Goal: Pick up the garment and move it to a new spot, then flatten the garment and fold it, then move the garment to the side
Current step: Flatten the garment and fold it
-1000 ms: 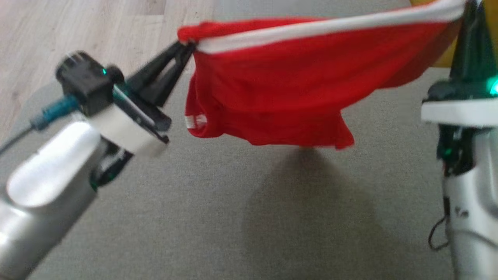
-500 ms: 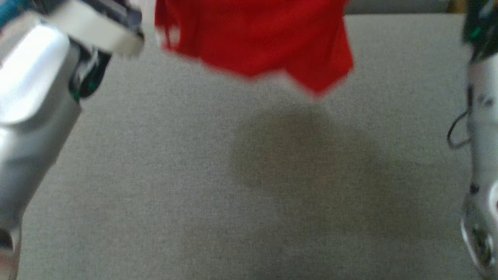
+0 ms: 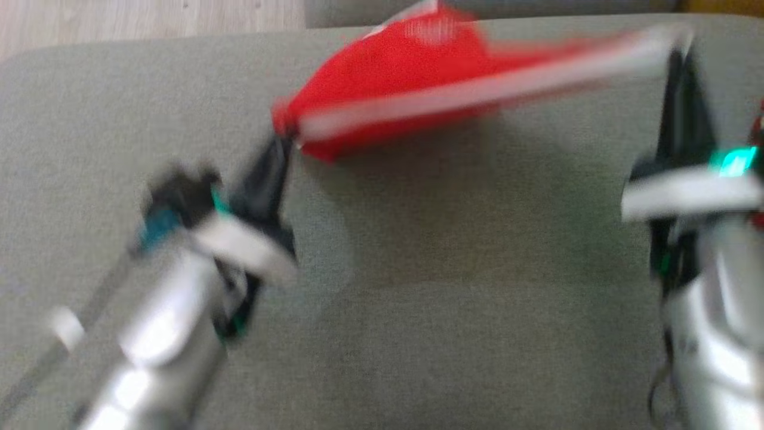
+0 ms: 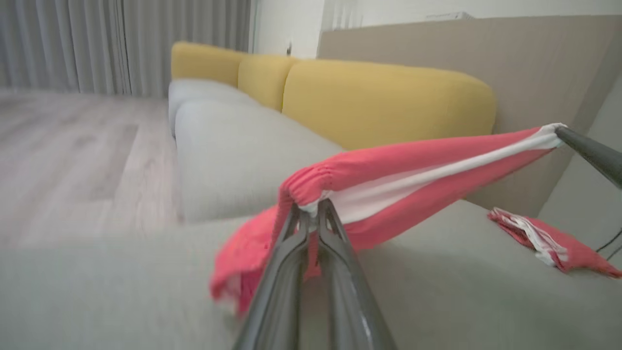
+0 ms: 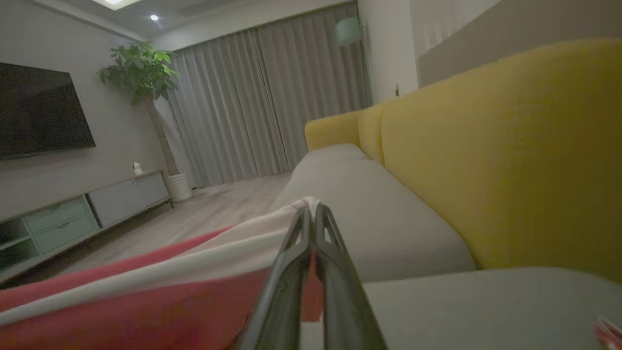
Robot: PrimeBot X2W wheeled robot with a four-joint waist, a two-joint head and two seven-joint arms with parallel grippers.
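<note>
Left hand (image 3: pixel 284 140) and right hand (image 3: pixel 678 49), fingers clamped, stretch the red garment (image 3: pixel 388 77) taut between them.

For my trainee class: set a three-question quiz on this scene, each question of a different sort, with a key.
1. Multiple choice: the red garment is held by A) one gripper, B) both grippers, C) neither.
2. True or false: the garment lies folded flat on the grey seat.
3. Fill in: the sofa's back cushions are ____.
Key: 1 B, the left gripper and right gripper are each shut on its white-striped edge. 2 False. 3 Yellow.
</note>
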